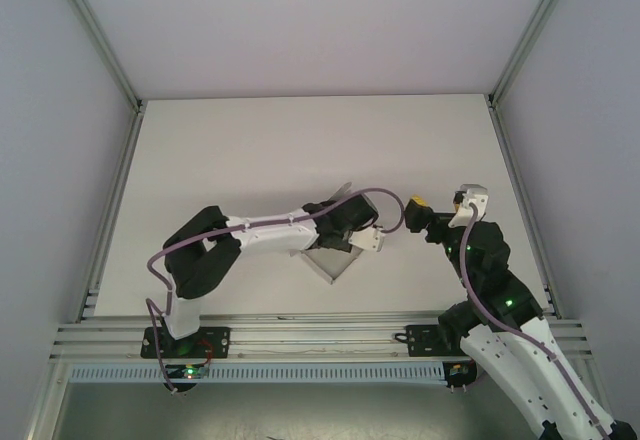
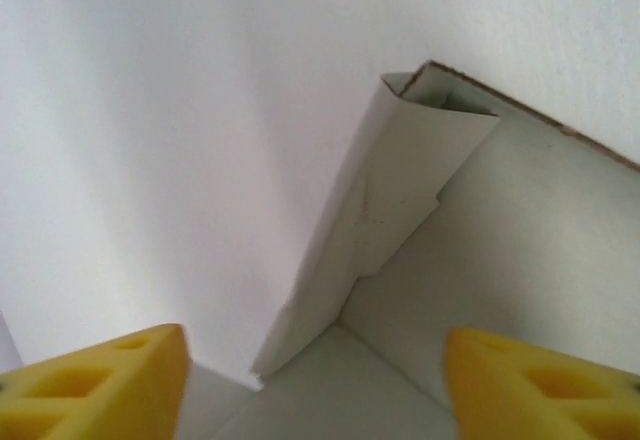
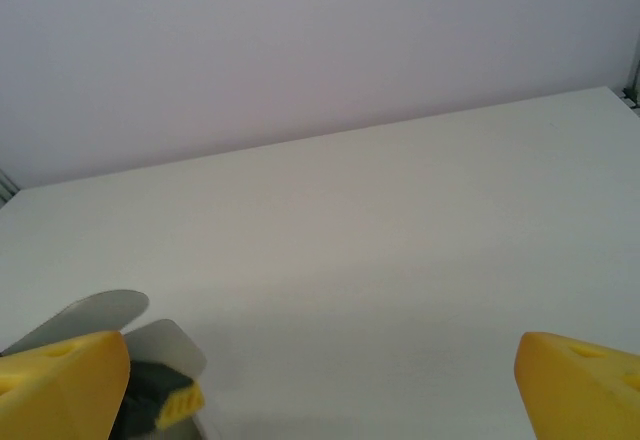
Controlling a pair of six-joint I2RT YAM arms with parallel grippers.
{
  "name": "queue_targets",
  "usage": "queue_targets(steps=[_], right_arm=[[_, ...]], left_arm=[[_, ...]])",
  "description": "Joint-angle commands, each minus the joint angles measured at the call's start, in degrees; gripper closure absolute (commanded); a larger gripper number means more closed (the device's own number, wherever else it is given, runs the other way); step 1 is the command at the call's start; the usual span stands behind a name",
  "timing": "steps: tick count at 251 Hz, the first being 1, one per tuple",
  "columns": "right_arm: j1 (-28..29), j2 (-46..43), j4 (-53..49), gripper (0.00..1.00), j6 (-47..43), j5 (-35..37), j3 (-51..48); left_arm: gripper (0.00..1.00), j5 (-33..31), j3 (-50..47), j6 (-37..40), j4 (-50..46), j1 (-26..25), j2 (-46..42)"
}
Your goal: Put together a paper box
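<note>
The paper box [image 1: 328,264] lies partly folded in the middle of the table, under the end of my left arm. My left gripper [image 1: 352,235] hovers right over it. In the left wrist view the box's white inner walls [image 2: 520,250] and a folded-in flap [image 2: 390,210] lie between the two yellow fingers [image 2: 100,390]. Those fingers stand wide apart, so the left gripper [image 2: 315,365] is open and touches no card. My right gripper [image 1: 415,206] sits just right of the box, open, with bare table between its fingers [image 3: 320,370]. Two rounded box flaps [image 3: 100,312] show at its lower left.
White table [image 1: 250,150] inside an aluminium frame, with rails along the left [image 1: 115,190] and right [image 1: 520,190] edges and a slotted rail at the near edge [image 1: 320,335]. A purple cable [image 1: 375,195] loops over the left wrist close to the right gripper.
</note>
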Motion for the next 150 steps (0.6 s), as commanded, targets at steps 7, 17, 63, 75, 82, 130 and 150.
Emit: queue_targets(steps=[7, 17, 63, 75, 82, 130, 150], right_arm=[[-1.3, -0.4, -4.5, 0.02, 0.3, -0.5, 1.4], [-1.7, -0.3, -4.5, 0.02, 0.2, -0.4, 1.6], [-3.6, 2.5, -4.7, 0.02, -1.5, -3.6, 2.8], [-4.2, 3.9, -4.2, 0.02, -3.0, -5.8, 3.0], [-4.3, 5.0, -3.7, 0.02, -3.7, -7.2, 3.1], [-4.7, 17.6, 2.8, 0.02, -14.3, -21.1, 3.6], [-4.5, 25.2, 4.1, 0.02, -19.6, -28.6, 5.4]], left_arm=[[0.00, 4.9, 5.2, -5.9, -1.8, 1.2, -7.5], [0.00, 5.8, 6.1, -7.4, -1.9, 1.8, -8.7], [0.00, 7.8, 8.2, -14.5, -1.2, 3.1, -14.9], [0.00, 6.6, 8.8, -16.9, -0.8, 3.1, -16.4], [0.00, 5.3, 9.4, -18.7, -0.9, 3.1, -17.1], [0.00, -14.1, 15.9, -42.0, -7.6, 4.2, -21.8], [0.00, -17.3, 14.5, -54.2, -12.3, 7.0, -26.3]])
